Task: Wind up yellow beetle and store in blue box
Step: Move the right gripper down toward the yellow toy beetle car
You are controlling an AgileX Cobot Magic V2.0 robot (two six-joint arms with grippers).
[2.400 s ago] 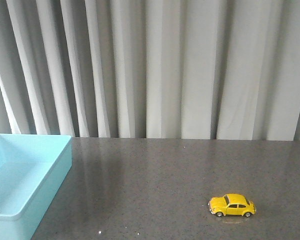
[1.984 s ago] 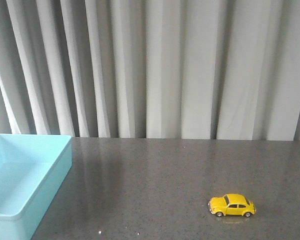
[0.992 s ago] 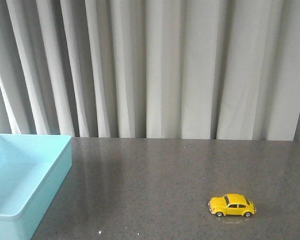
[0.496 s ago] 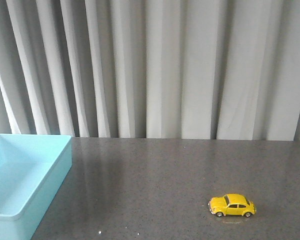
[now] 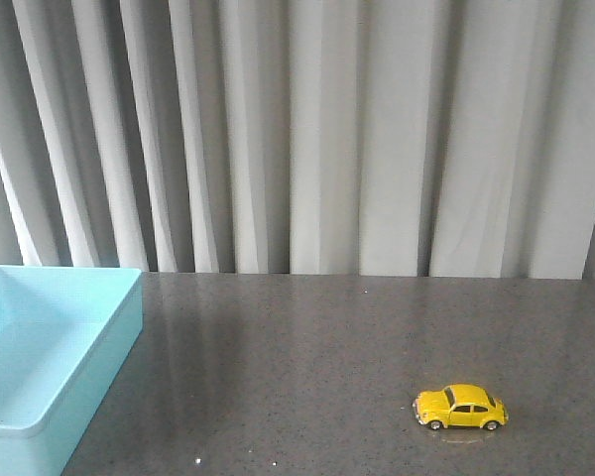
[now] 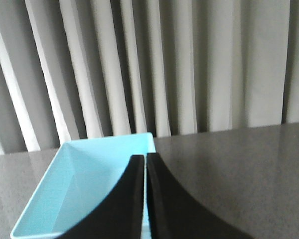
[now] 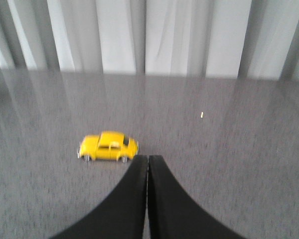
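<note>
The yellow beetle (image 5: 461, 407) stands on its wheels on the dark table at the front right, side-on. It also shows in the right wrist view (image 7: 108, 146), just beyond and beside my right gripper (image 7: 148, 158), which is shut and empty, not touching it. The blue box (image 5: 40, 357) sits at the left edge of the table, empty inside. In the left wrist view the blue box (image 6: 84, 191) lies behind my left gripper (image 6: 145, 157), which is shut and empty. Neither gripper shows in the front view.
A dark speckled table (image 5: 307, 367) runs to a grey pleated curtain (image 5: 307, 139) at the back. A small white speck (image 7: 202, 115) lies on the table beyond the beetle.
</note>
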